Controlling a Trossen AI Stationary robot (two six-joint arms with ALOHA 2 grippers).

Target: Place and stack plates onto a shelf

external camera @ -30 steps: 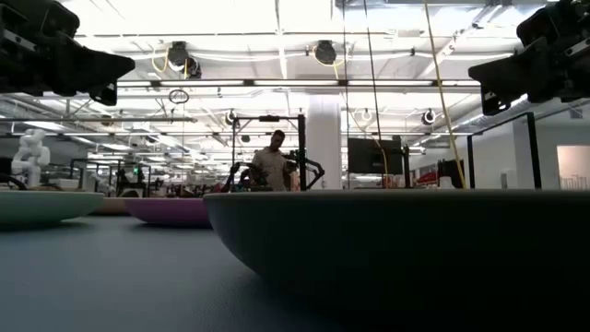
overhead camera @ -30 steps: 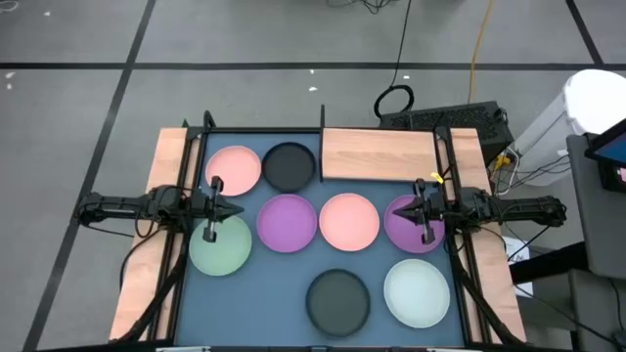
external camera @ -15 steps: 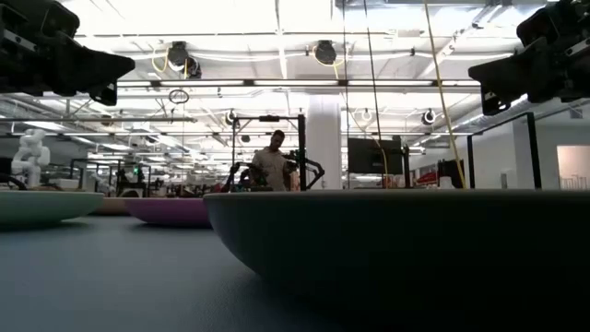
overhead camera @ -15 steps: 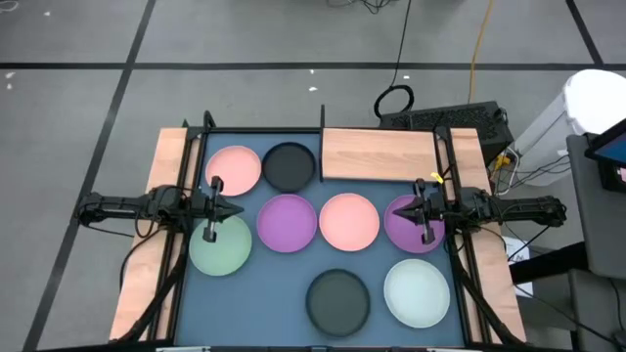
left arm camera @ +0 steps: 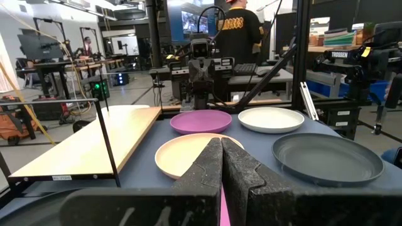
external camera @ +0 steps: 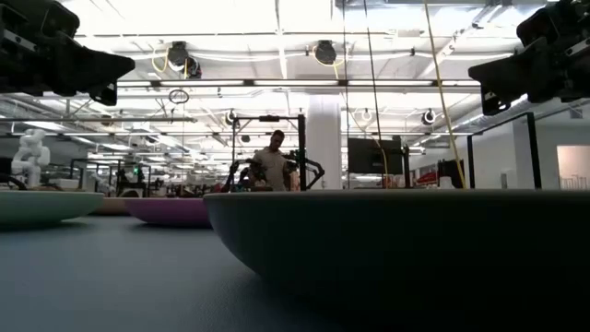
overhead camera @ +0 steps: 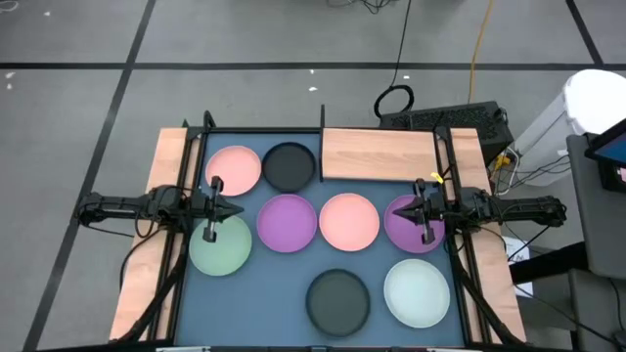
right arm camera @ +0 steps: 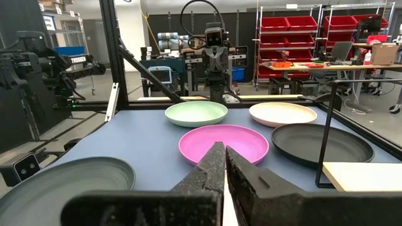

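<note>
Eight plates lie flat on the blue mat in the high view: pink [overhead camera: 233, 168], black [overhead camera: 290, 166], purple [overhead camera: 288, 221], pink [overhead camera: 349, 220], purple [overhead camera: 411, 225], green [overhead camera: 219, 244], black [overhead camera: 338, 299], pale green [overhead camera: 417, 291]. The wooden shelf [overhead camera: 380, 154] lies at the far right of the mat, with no plate on it. My left gripper [overhead camera: 235, 209] is shut and hovers between the far pink plate and the green plate. My right gripper [overhead camera: 399, 208] is shut above the right purple plate. Their shut fingers show in the wrist views [left arm camera: 222, 163] [right arm camera: 220, 160].
Black frame posts [overhead camera: 207, 122] [overhead camera: 442, 137] stand at the mat's far corners, the right one next to the shelf's right end. Bare mat [overhead camera: 264, 293] lies at the near left. In the low view a black plate [external camera: 396, 249] fills the foreground. A person [external camera: 270, 166] stands far behind the table.
</note>
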